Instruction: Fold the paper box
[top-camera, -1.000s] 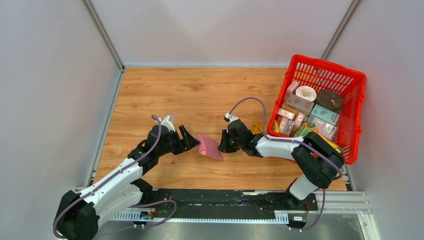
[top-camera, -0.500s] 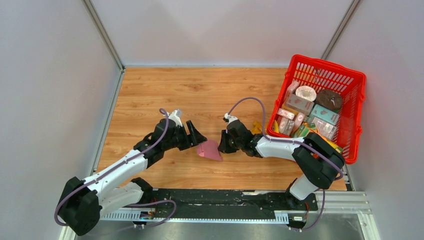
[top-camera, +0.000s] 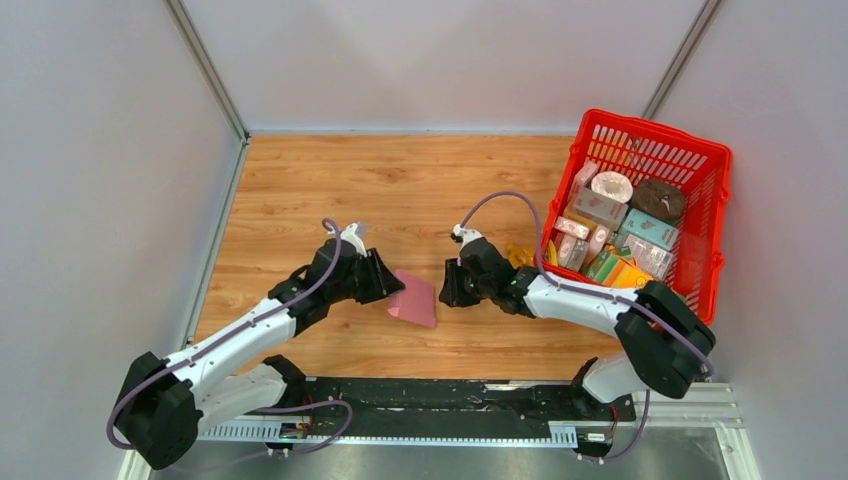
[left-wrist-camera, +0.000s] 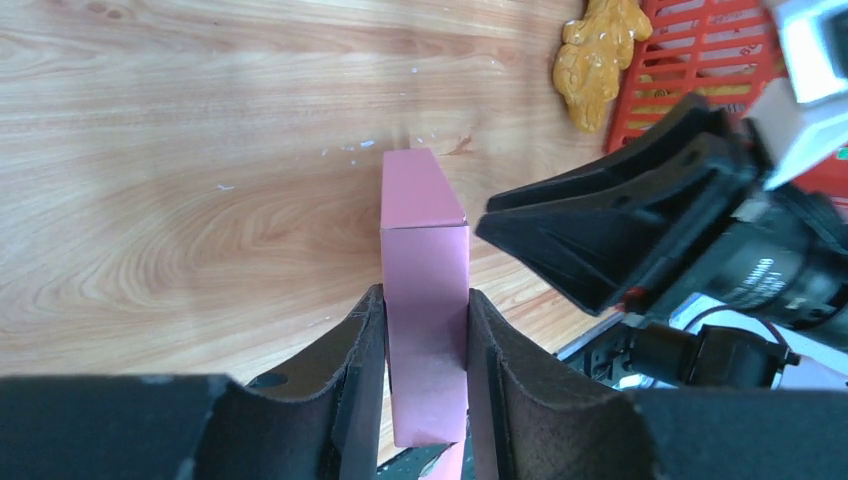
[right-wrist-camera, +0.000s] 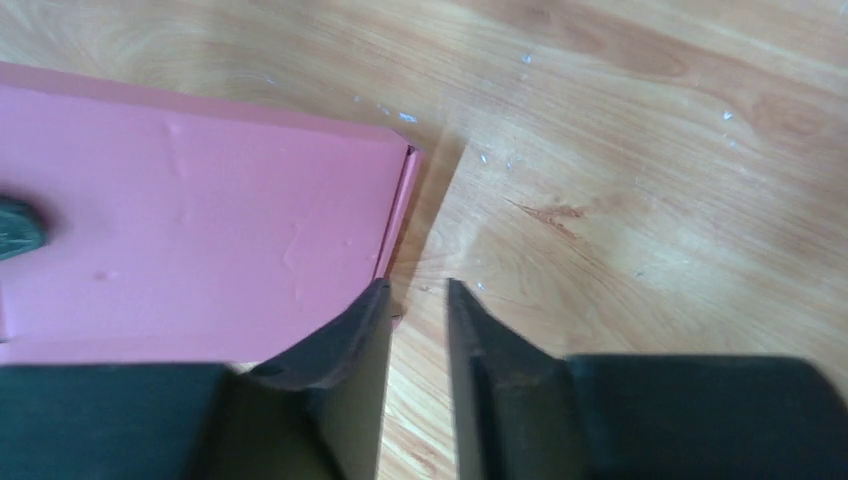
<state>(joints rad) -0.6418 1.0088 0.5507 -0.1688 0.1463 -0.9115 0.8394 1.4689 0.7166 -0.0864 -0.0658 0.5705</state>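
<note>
The paper box (top-camera: 413, 298) is a plain pink folded block, held at a tilt just above the wooden table. My left gripper (top-camera: 385, 283) is shut on its left end. In the left wrist view the box (left-wrist-camera: 425, 230) stands edge-on between both pads of that gripper (left-wrist-camera: 425, 330). My right gripper (top-camera: 452, 290) hovers just off the box's right edge, its jaws slightly open with only bare wood between them. In the right wrist view the box's broad pink face (right-wrist-camera: 200, 230) lies left of this gripper (right-wrist-camera: 415, 290), beside its left fingertip (right-wrist-camera: 372, 305).
A red mesh basket (top-camera: 700, 170) full of printed cartons stands at the right edge of the table. A yellow lumpy object (top-camera: 515, 255) lies between the basket and my right arm. Grey walls enclose the table on three sides.
My left gripper moved in from the left and closed on the box. My right gripper let go of the box's right edge and opened slightly.
</note>
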